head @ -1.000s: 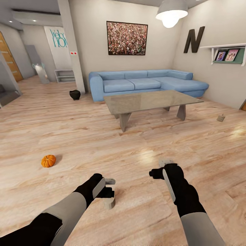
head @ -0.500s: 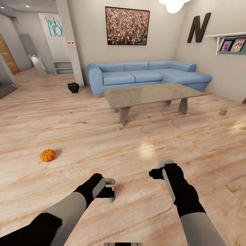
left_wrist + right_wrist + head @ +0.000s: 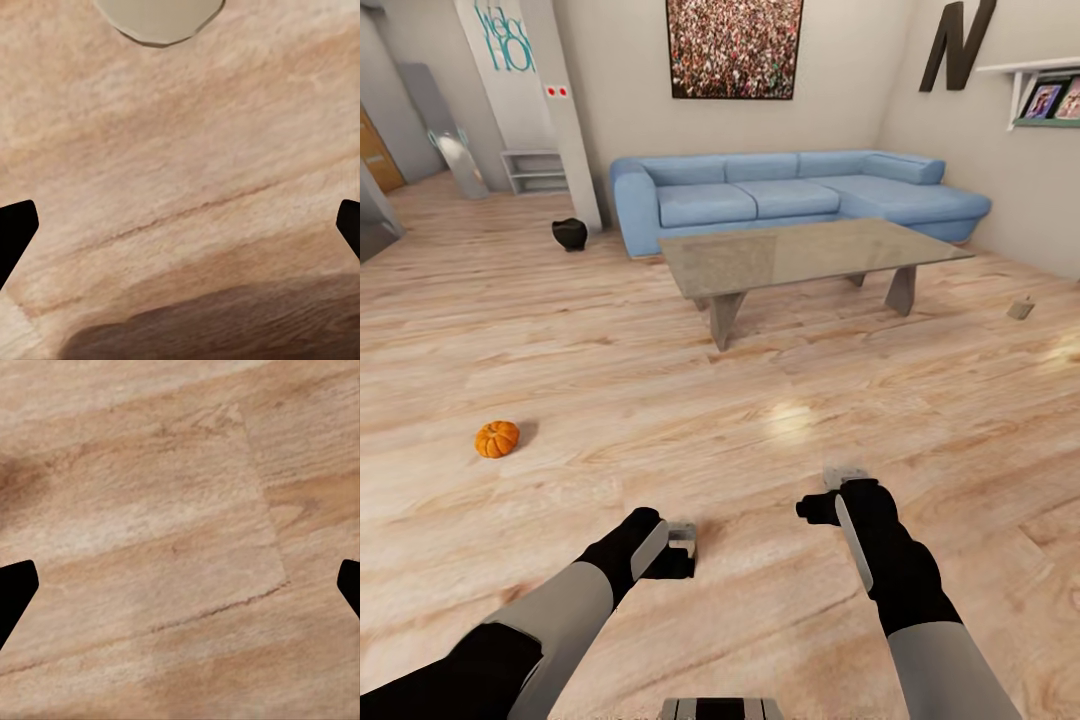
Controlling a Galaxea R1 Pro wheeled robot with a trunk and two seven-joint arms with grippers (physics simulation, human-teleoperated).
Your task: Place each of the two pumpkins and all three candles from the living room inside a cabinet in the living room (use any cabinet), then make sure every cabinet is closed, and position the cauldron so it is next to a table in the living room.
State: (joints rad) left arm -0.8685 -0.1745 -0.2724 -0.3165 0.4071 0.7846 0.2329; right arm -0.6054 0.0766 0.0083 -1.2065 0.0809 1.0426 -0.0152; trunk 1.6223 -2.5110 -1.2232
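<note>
One orange pumpkin (image 3: 497,438) lies on the plank floor, left of and beyond my left gripper (image 3: 682,535). The black cauldron (image 3: 569,234) stands on the floor by the white pillar, left of the blue sofa and apart from the glass-topped table (image 3: 800,255). A small grey candle (image 3: 1020,308) sits on the floor far right. The left wrist view has a pale round candle top (image 3: 159,19) at its edge, outside the open left gripper (image 3: 180,232). My right gripper (image 3: 845,480) also hangs open (image 3: 180,592) over bare floor. The cabinet is out of view.
The blue corner sofa (image 3: 790,195) runs along the back wall behind the table. A white pillar (image 3: 565,110) stands at the left, with a low shelf (image 3: 535,170) and hallway beyond. Wide wood floor lies between me and the table.
The head view has shifted, so the sofa, table and pumpkin sit higher in the picture. The candle near my left gripper has slid under the hand in that view. Both arms hold their pose.
</note>
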